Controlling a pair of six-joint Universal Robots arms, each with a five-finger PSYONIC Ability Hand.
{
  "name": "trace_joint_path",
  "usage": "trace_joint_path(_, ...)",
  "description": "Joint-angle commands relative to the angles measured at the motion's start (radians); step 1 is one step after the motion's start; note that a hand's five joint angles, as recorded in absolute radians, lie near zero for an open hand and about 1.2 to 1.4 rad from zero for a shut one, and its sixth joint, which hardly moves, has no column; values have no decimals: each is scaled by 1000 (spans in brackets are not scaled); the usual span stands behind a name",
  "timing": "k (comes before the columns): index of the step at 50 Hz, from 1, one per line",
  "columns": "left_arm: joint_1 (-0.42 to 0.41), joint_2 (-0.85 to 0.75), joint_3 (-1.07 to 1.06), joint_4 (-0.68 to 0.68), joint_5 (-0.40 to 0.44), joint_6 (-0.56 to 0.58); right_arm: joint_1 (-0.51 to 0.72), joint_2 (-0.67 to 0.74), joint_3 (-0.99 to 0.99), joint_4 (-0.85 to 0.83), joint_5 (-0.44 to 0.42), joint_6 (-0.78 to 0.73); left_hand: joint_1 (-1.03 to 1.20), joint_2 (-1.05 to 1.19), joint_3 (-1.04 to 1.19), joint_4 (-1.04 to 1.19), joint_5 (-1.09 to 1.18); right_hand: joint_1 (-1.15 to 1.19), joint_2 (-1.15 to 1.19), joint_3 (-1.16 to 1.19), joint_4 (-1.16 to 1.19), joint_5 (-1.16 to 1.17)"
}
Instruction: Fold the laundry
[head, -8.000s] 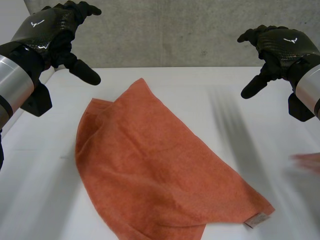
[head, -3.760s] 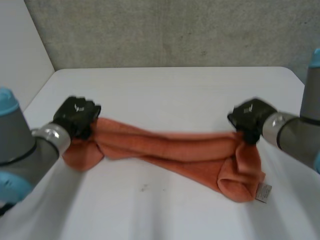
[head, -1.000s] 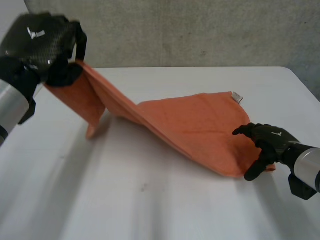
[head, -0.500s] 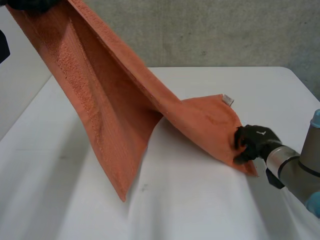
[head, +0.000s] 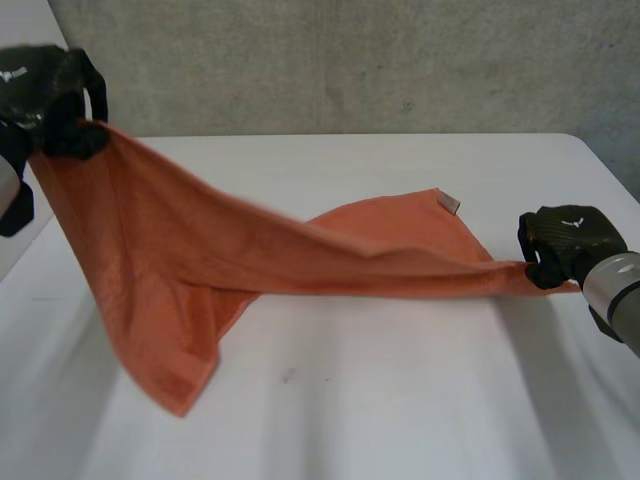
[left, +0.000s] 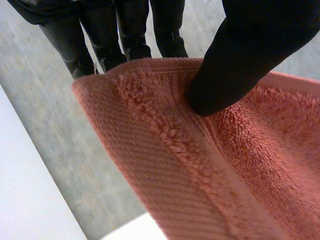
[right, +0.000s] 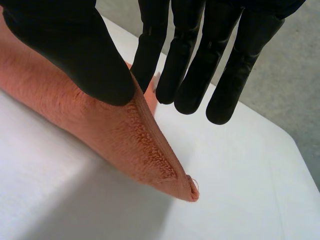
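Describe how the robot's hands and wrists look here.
The left hand and the right hand are both black. Each has a woven, carbon-like sheen on its back and a small white logo. The fingers are smooth and matte with rounded tips. A silver-grey cuff sits behind the right hand.

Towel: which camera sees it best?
The head view: the towel stretches from the raised left hand to the right hand. The left wrist view shows a pinched edge, the right wrist view a pinched corner.

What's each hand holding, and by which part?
Both hold the orange terry towel: left hand pinches a raised corner, right hand pinches another corner low by the white table.
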Motion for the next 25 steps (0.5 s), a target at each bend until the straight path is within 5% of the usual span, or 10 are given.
trace_joint_path(1,40,-29,-80,-13,1,54,-15,-190,-75,179,-48,-62,263,197,204,201,257,417,219,216,208,242)
trace_joint_path(7,91,-72,-135,-46,27,163,-58,-337,-148,407,-50,-301,263,197,204,201,257,417,219,216,208,242)
trace_joint_path(14,91,-197,-174,-88,40,258,-46,-301,-138,543,-42,-466,263,197,204,201,257,417,219,216,208,242)
trace_joint_path(25,69,-415,-80,-54,29,316,34,99,-249,490,70,-486,263,197,204,201,257,417,219,216,208,242)
